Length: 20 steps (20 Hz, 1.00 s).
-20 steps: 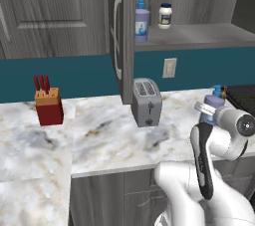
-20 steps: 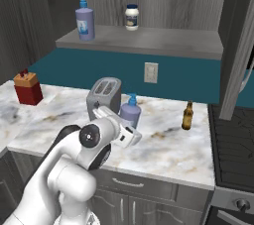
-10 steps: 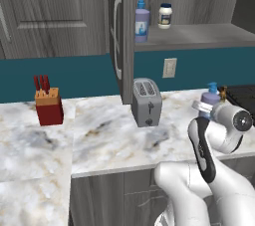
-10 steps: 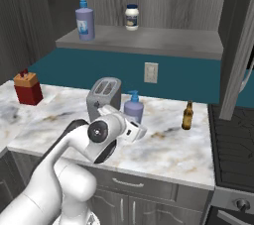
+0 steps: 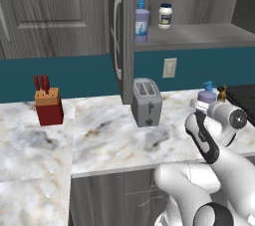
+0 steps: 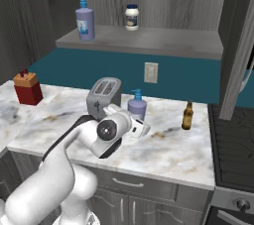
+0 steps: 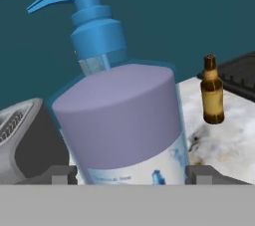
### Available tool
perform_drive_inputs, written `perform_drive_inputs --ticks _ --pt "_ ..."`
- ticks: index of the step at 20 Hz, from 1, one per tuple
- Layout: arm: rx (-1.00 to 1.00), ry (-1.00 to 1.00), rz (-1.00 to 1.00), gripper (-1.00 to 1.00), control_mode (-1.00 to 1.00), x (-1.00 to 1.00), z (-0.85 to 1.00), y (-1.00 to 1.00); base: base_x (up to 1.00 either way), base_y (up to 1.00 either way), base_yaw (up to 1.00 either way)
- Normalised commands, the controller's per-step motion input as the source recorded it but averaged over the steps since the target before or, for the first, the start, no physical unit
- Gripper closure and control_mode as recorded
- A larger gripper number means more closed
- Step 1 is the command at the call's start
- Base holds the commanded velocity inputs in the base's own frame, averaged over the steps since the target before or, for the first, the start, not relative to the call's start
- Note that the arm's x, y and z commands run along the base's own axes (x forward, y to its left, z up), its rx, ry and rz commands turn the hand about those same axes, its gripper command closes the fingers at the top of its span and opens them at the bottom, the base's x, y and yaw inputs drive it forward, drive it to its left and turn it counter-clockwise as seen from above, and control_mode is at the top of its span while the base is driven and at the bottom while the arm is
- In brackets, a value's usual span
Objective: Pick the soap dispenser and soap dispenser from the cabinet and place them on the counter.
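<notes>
One lavender soap dispenser [image 7: 124, 120] with a blue pump stands upright between my gripper's [image 7: 129, 172] two fingertips, which press its sides. I have it low over the marbled counter [image 5: 109, 140], right of the toaster; its base is hidden. From the base cameras the same soap dispenser [image 5: 206, 95] [image 6: 137, 109] rises just behind the gripper [image 6: 140, 129]. A second soap dispenser [image 5: 141, 21] [image 6: 85, 21] stands on the grey shelf of the open cabinet [image 5: 199, 36], at its left end.
A silver toaster [image 5: 146, 101] stands left of the held bottle. A brown glass bottle [image 6: 187, 115] is to its right, near the black stove [image 6: 233, 140]. A white jar [image 5: 165, 16] shares the shelf. A red knife block [image 5: 47, 103] sits far left. The open cabinet door [image 5: 117, 31] hangs above the toaster.
The gripper and the soap dispenser in it have shifted slightly back toward the wall and a little up. The shelf bottle has not moved.
</notes>
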Motion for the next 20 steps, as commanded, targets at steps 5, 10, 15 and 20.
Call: perform_drive_inputs --ticks 5,10,15,20 --pt "-0.02 -0.01 0.01 1.00 -1.00 0.46 -0.35 0.05 0.00 0.00 0.00" --pt "-0.02 0.01 0.02 1.00 -1.00 0.47 -0.33 0.00 0.00 0.00 0.00" --pt "0.00 0.00 0.02 1.00 -1.00 0.44 -0.39 -0.04 0.00 0.00 0.00" --pt "0.00 -0.01 0.02 1.00 -1.00 0.38 -0.45 -0.04 0.00 0.00 0.00"
